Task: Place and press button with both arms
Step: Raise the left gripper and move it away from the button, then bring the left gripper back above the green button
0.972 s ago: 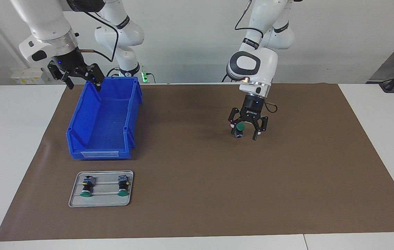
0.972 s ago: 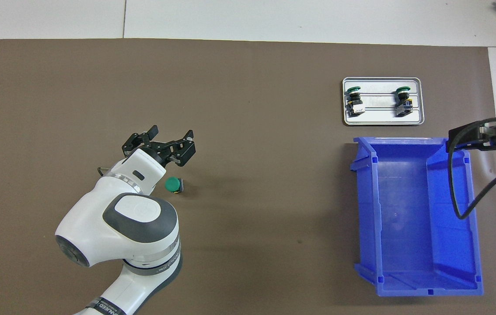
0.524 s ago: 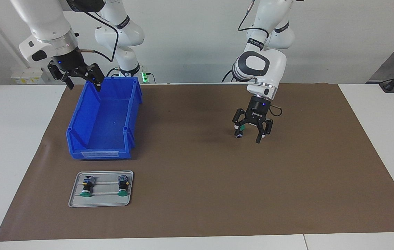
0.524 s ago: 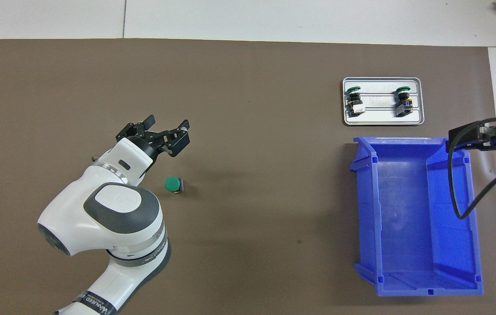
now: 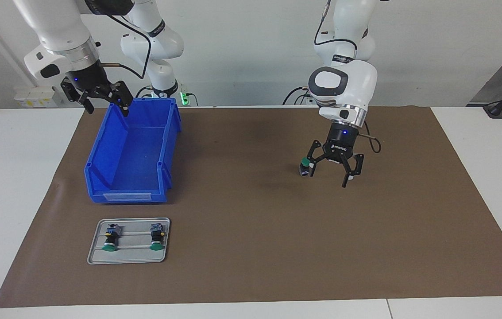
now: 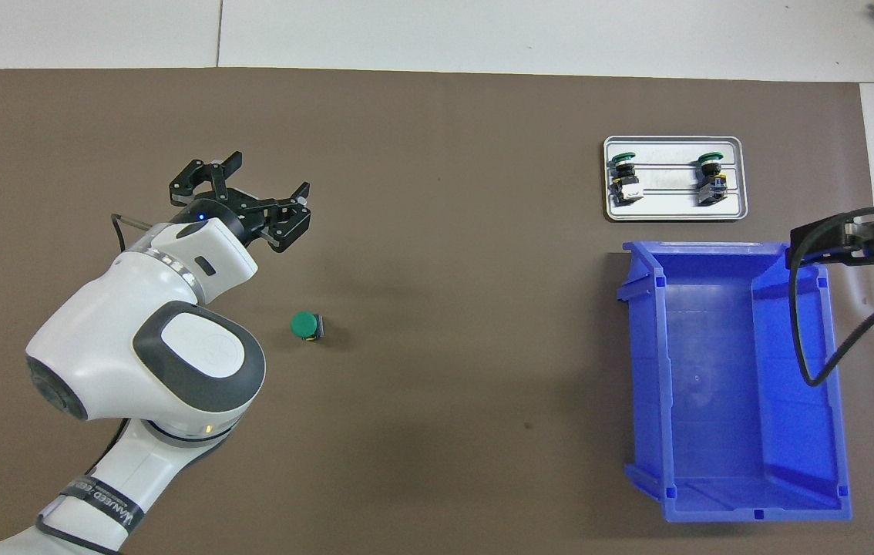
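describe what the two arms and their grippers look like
Both are white jointed arms with black joint rings, dark grey oval caps and silver wrist bands. The left arm carries white lettering on a black ring. Each ends in a black two-finger claw, left gripper and right gripper, with a small blue light and looping black cables.

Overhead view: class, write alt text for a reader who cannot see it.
The open left gripper is raised above the brown mat, apart from a green button standing on it. Toward the right arm's end sit an empty blue bin and a metal tray holding two buttons; the right gripper hangs beside the bin.
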`<state>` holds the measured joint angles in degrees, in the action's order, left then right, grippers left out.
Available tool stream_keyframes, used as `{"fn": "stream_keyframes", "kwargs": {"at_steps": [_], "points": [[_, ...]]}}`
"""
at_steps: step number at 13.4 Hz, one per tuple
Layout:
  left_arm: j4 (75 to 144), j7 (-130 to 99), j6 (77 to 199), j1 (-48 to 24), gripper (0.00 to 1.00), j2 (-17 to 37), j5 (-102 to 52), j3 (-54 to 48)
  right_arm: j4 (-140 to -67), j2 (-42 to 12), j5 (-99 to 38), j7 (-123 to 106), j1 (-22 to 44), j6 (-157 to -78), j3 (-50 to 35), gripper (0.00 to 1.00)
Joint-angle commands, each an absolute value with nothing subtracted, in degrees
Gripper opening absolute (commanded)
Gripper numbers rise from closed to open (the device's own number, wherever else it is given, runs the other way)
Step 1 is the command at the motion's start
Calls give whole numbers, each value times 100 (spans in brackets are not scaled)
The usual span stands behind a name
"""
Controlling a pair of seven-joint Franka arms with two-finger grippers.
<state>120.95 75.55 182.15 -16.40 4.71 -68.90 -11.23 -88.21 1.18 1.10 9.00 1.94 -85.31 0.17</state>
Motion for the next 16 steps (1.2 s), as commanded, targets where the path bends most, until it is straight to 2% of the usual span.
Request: {"fn": "stream_keyframes", "kwargs": {"at_steps": [1, 8, 13, 16], "points": [[12164, 7567, 18062, -1328, 100, 404, -5700, -1116, -8965, 255, 9, 773, 149, -8561, 9, 100], [11936, 7462, 17360, -783, 100, 378, -2719, -906, -8965, 255, 9, 773, 158, -8561, 9, 100], [11321, 6937, 16130, -756, 100, 360, -1707, -659, -8965, 255, 9, 773, 158, -8561, 9, 100], [11207, 6024, 15411, -756, 100, 211, -1722, -642, -8965, 255, 9, 773, 158, -8561, 9, 100]]}}
